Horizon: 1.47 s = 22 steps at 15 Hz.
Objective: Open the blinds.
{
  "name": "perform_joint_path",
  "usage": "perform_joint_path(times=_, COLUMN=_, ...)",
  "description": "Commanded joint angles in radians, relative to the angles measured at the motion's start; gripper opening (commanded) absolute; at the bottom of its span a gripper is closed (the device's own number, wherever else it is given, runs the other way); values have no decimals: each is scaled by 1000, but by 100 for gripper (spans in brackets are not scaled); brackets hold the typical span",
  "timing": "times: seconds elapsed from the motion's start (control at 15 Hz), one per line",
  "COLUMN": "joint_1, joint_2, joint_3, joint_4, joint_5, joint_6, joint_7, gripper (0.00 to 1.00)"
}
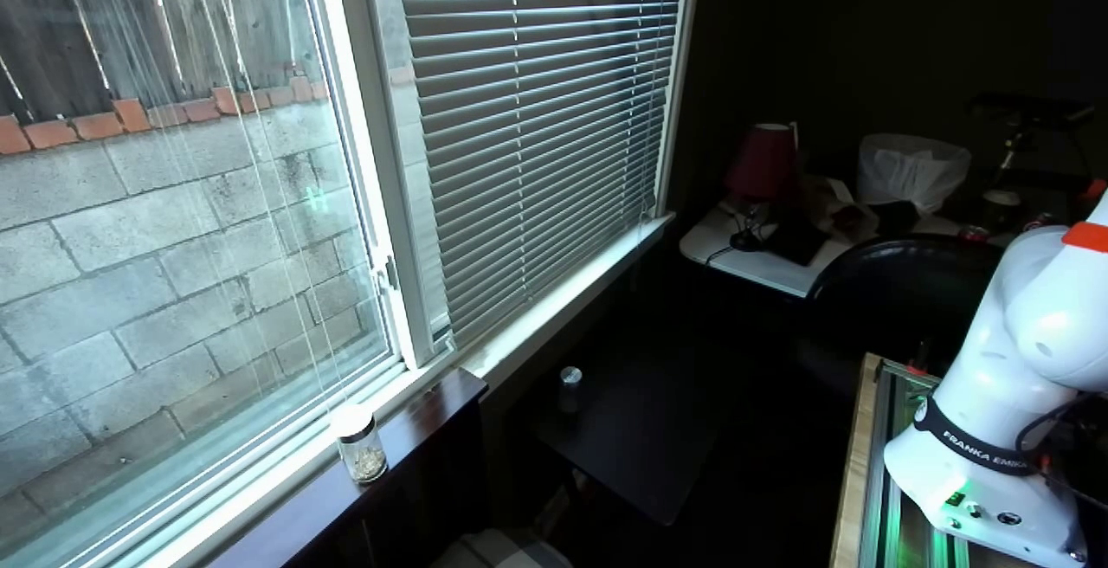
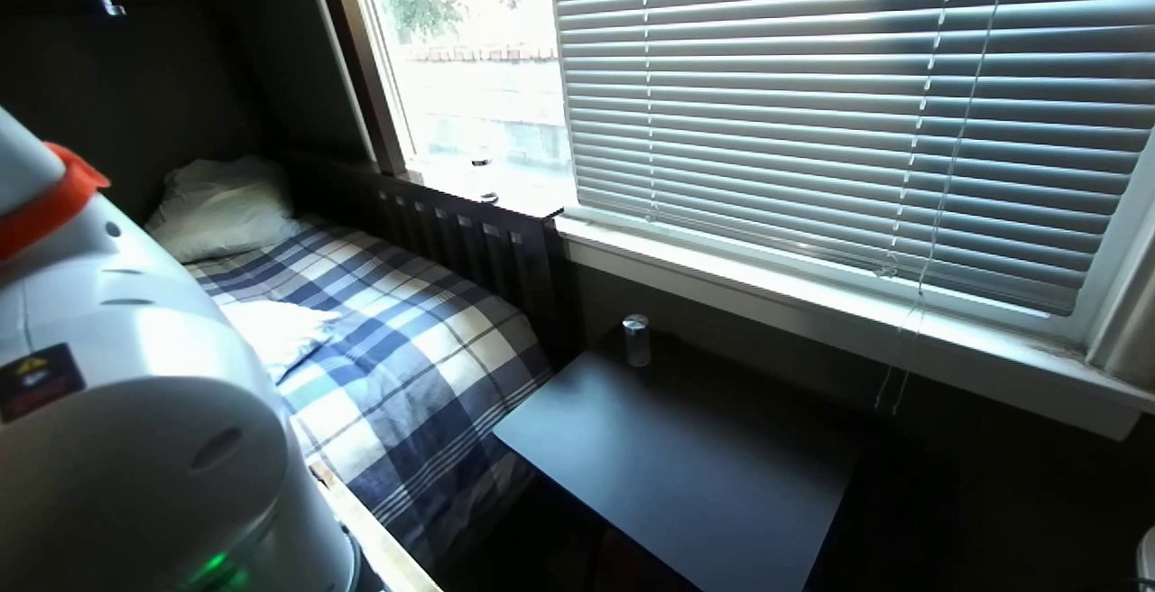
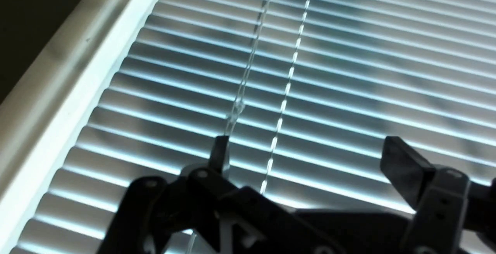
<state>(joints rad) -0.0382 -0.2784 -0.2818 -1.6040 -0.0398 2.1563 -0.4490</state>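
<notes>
The blinds (image 1: 554,126) hang down over the window pane to near the sill, with gaps between their tilted slats. They show in both exterior views (image 2: 776,105) and fill most of the wrist view (image 3: 368,83). My gripper (image 3: 306,145) is open in front of the slats, with nothing between its fingers but a thin ladder cord (image 3: 287,89) seen beyond. A thin clear double cord or wand (image 3: 248,68) with a small knot-like joint runs down to the left fingertip; part of it is hidden there, and I cannot tell whether they touch. The gripper is out of both exterior views.
A white window frame (image 3: 77,76) borders the blinds. Below is a white sill (image 2: 704,260). A dark table (image 2: 686,448) with a small clear container (image 2: 637,344) stands under the window. A jar (image 1: 362,447) sits on a ledge. A red lamp (image 1: 762,161) stands on a white table.
</notes>
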Motion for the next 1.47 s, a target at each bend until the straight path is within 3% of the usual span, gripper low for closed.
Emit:
perform_joint_path(times=0.0, joint_1=-32, joint_2=68, joint_3=-3, joint_4=93, joint_5=22, joint_6=89, joint_7=2, gripper=100)
perform_joint_path(times=0.33, joint_1=-44, joint_2=136, joint_3=-19, joint_4=145, joint_5=119, joint_6=227, joint_7=-15, gripper=100)
perform_joint_path(times=0.67, joint_1=-65, joint_2=207, joint_3=-16, joint_4=212, joint_5=242, joint_6=275, joint_7=-10, gripper=100)
perform_joint_path(times=0.8, joint_1=-75, joint_2=225, joint_3=-12, joint_4=238, joint_5=298, joint_6=274, joint_7=-15, gripper=73)
perform_joint_path(times=1.13, joint_1=-105, joint_2=250, joint_3=-5, joint_4=288, joint_5=381, joint_6=249, joint_7=-21, gripper=33)
perform_joint_path(times=1.4, joint_1=-90, joint_2=246, joint_3=-33, joint_4=278, joint_5=390, joint_6=253, joint_7=-33, gripper=4)
